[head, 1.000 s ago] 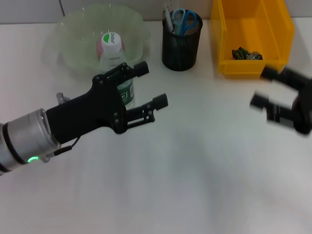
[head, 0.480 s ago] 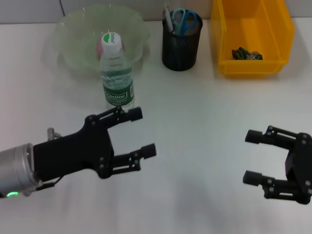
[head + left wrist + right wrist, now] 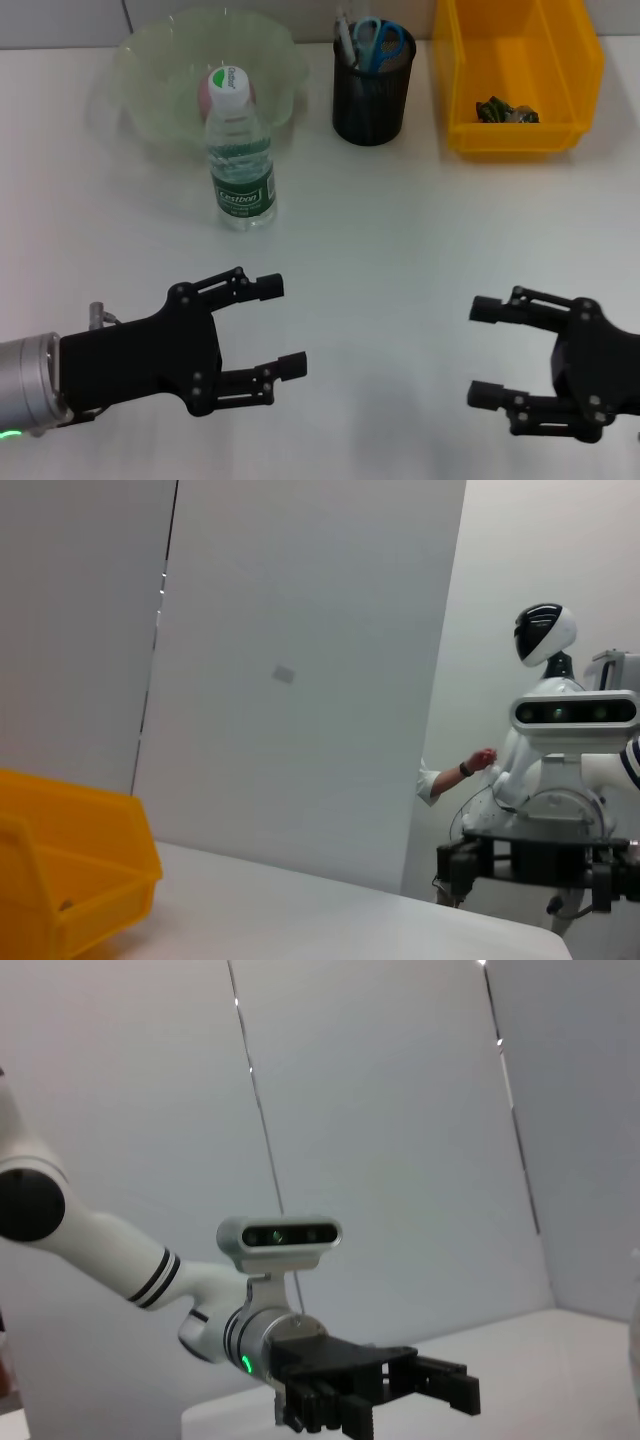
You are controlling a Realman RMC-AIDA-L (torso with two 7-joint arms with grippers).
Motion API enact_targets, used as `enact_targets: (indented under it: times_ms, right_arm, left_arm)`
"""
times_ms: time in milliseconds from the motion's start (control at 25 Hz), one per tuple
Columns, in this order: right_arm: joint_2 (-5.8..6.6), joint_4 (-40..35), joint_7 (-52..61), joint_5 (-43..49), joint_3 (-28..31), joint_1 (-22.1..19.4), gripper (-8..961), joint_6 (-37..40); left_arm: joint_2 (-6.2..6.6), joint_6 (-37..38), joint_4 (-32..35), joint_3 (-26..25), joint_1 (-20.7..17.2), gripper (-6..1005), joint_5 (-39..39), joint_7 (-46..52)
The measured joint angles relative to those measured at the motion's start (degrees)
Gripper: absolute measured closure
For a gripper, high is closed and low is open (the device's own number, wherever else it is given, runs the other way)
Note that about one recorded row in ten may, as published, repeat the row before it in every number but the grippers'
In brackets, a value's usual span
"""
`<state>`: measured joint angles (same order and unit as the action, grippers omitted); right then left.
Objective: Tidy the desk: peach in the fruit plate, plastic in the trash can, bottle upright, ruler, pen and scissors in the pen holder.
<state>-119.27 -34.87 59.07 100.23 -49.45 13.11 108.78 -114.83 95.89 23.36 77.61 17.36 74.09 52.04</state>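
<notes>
A clear water bottle with a white cap and green label stands upright in front of the green fruit plate. A pink peach lies in the plate, mostly hidden by the bottle cap. The black mesh pen holder holds blue scissors and a pen. The yellow bin holds crumpled plastic. My left gripper is open and empty near the front left. My right gripper is open and empty near the front right. The ruler cannot be made out.
The white table spreads between the grippers and the objects at the back. The yellow bin shows in the left wrist view, with the right gripper farther off. The right wrist view shows the left gripper.
Both arms have drawn back toward the front edge. The left gripper has left the upright bottle and moved down and left. The right gripper has moved down from near the yellow bin.
</notes>
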Motion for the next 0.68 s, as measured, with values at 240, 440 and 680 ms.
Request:
enact_targets:
  times_ms: [240, 440, 680]
  right_arm:
    - [0.00, 1.2, 0.0, 0.1, -2.2, 1.2, 169, -2.2]
    - [0.00, 2.5, -0.1, 0.1, -2.2, 2.0, 169, -2.4]
    - [0.00, 2.5, 0.0, 0.1, -2.2, 2.4, 168, -2.6]
  left_arm:
    - [-0.42, -0.1, -0.1, 0.0, -0.6, 167, 0.1, -0.2]
    - [-0.60, -0.2, -0.2, 0.2, -1.2, 167, 0.3, -0.2]
    - [-0.93, -0.3, -0.3, 0.0, -1.4, 167, 1.4, -0.2]
